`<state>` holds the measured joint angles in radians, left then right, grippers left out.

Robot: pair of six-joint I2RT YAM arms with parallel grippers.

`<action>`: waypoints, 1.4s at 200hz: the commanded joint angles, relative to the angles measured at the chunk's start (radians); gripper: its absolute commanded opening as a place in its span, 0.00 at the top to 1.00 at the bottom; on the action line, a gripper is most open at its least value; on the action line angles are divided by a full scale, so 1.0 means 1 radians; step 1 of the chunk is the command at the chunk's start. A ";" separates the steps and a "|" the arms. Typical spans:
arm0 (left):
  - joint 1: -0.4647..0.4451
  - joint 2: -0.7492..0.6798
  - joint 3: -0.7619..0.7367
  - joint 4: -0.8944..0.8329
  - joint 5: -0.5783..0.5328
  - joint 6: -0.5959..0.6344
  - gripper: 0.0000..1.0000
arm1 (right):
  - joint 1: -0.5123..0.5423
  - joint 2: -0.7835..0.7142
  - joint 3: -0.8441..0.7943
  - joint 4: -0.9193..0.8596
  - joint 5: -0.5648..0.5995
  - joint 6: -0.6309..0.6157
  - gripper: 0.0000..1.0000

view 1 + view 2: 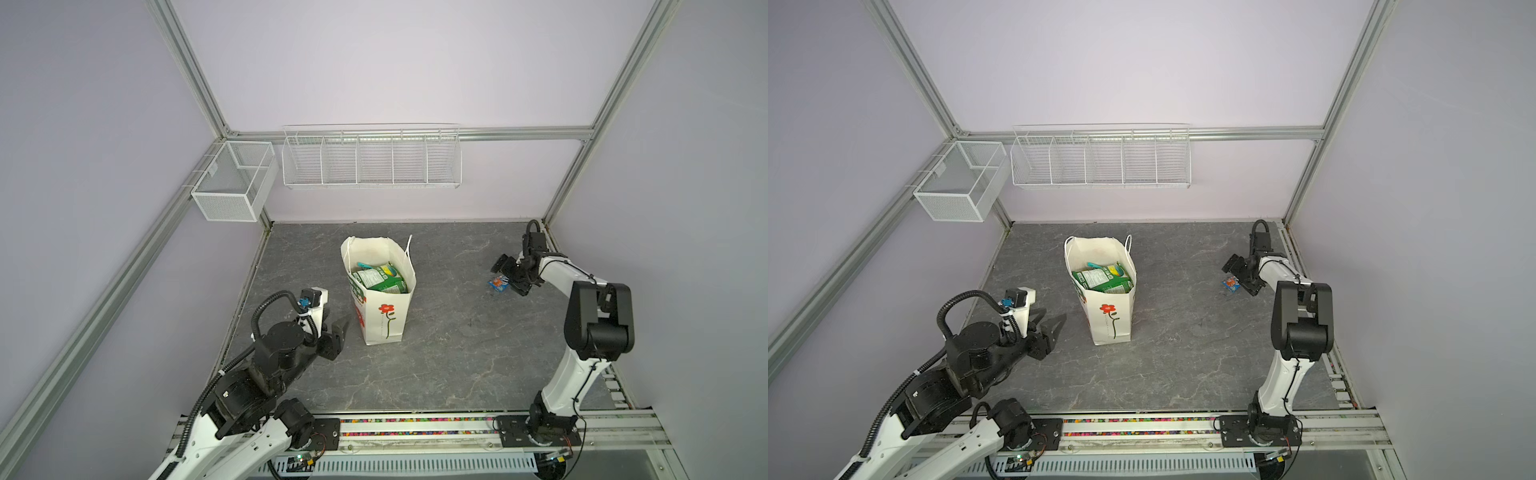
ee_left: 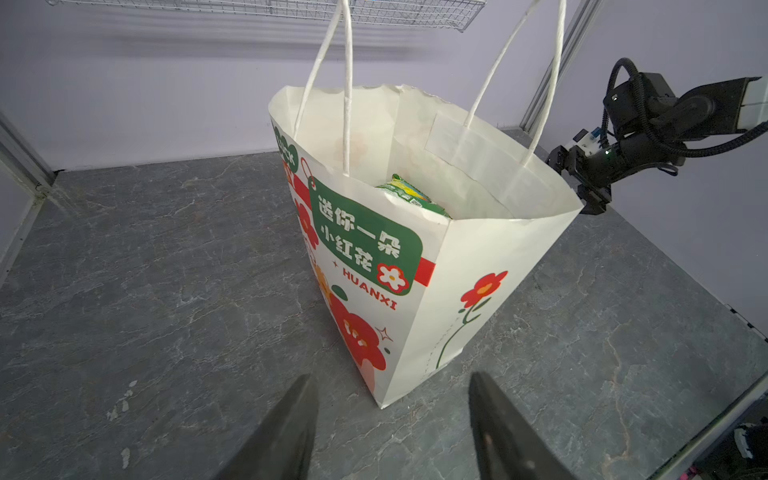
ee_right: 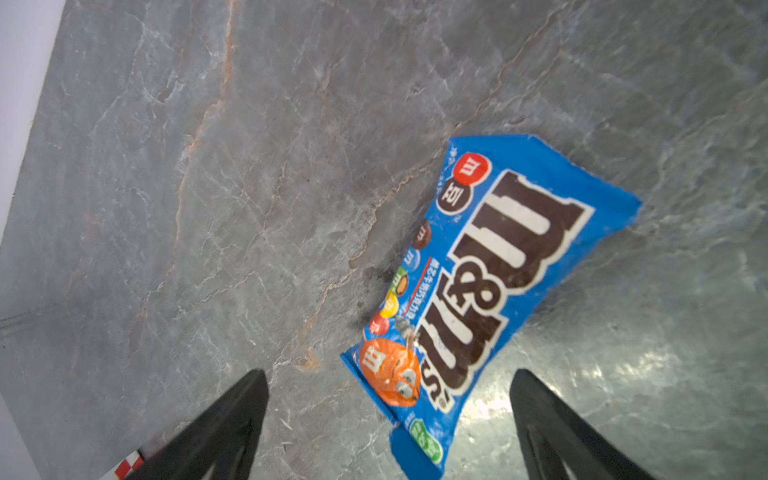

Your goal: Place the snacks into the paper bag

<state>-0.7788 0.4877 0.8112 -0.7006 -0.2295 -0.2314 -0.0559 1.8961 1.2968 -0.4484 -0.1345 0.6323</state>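
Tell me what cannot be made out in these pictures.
1. Inside the paper bag: in both top views the upper green packets cover whatever lies beneath; no count.
2. Left wrist view: the bag's wall hides all but one green packet; the picture's edge cuts the handles.
3. Blue M&M's packet: too small to read in both top views.

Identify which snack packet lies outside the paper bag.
The blue M&M's packet: it lies flat on the table; the green packets and the teal packet sit inside the paper bag.
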 commanded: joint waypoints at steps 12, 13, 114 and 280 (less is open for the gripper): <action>0.006 -0.011 -0.014 -0.002 0.011 -0.009 0.42 | 0.006 0.033 0.033 -0.041 0.037 0.017 0.08; 0.006 -0.011 -0.013 -0.002 0.011 -0.009 0.42 | 0.006 0.033 0.034 -0.040 0.037 0.018 0.08; 0.006 -0.012 -0.014 -0.004 0.011 -0.011 0.42 | 0.014 0.087 0.062 -0.070 0.068 -0.007 0.27; 0.006 -0.023 -0.017 -0.004 0.016 -0.014 0.41 | 0.042 0.000 0.039 -0.082 0.081 -0.021 0.86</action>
<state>-0.7788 0.4755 0.8036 -0.7010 -0.2253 -0.2348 -0.0250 1.9549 1.3464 -0.5037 -0.0677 0.6132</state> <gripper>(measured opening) 0.585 0.171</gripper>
